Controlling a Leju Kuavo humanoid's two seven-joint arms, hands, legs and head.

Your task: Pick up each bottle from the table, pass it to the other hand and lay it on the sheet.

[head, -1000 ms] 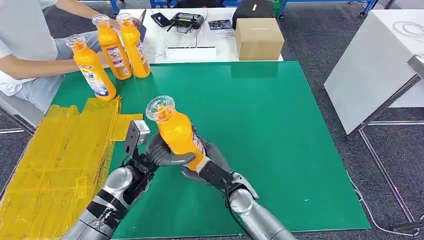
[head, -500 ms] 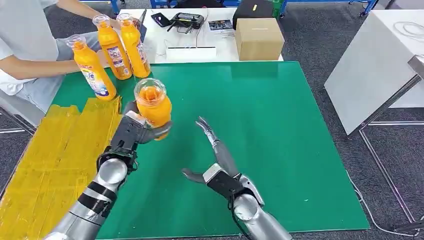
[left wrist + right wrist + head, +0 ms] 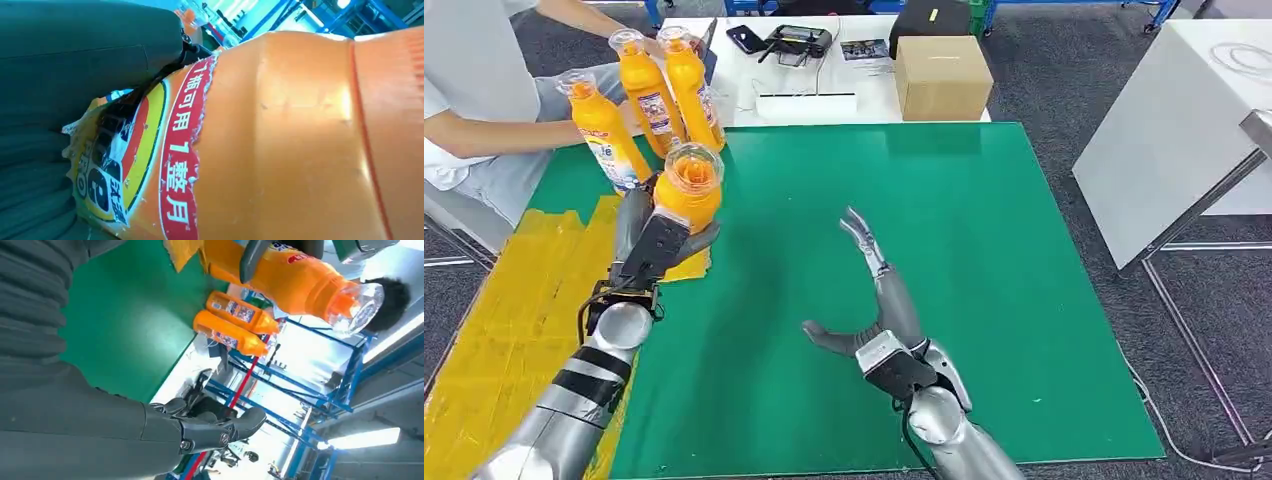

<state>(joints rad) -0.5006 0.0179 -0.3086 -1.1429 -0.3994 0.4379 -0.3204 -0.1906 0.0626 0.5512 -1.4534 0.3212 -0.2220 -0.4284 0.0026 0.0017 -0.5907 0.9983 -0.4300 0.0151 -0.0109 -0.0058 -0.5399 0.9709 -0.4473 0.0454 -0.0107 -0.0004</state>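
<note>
Left hand (image 3: 652, 250) is seen in the head view wrapped around the body of an orange bottle (image 3: 688, 190), which is held upright in the air over the edge of the yellow sheet (image 3: 524, 320), just beside the green mat (image 3: 984, 280). Right hand (image 3: 879, 300) is held over the mat, well apart from the sheet, with its fingers spread and nothing in them. Three more bottles (image 3: 649, 95) are stood beyond the sheet's far edge, near a person's arm (image 3: 484, 135).

From the left wrist view, the bottle (image 3: 280, 140) is seen pressed close against the hand's grey cover (image 3: 75, 60); its label (image 3: 145, 160) is torn along one edge. A rigid, smooth plastic body is judged likely, full and fairly heavy, so it is best taken round the labelled middle, where slipping is less likely.

From the right wrist view, the empty fingers (image 3: 220, 427) are seen apart, and the held bottle (image 3: 295, 282) is shown above the sheet's corner with its clear cap (image 3: 362, 307) uppermost.

Compared with half a second ago, the bottle has been carried further towards the sheet, and the right hand has been left over the mat, slightly farther forward.
</note>
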